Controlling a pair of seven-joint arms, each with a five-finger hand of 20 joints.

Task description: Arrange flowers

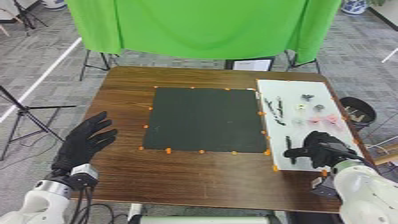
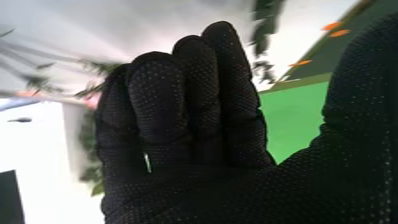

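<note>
At 4 o'clock the right hand (image 1: pixel 325 151) is above the white board (image 1: pixel 302 87), hiding part of it, its fingers curled and together, thumb apart; whether it touches the dark strip (image 1: pixel 289 144) beside it, I cannot tell

At 8 o'clock the left hand (image 1: pixel 78 144) is open, fingers apart

Pink flowers (image 1: pixel 332 119) lie at 3 o'clock, blurred, near leafy stems (image 1: pixel 280 107)

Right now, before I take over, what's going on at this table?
It's a flower-arranging job. The robot's right hand, fingers curled, is over the near part of the white sheet, with no grip on any piece that I can make out. The leafy sprigs and pink flowers lie farther up that sheet, beside the black mat. The left hand is open at the table's left side, holding nothing.
</note>
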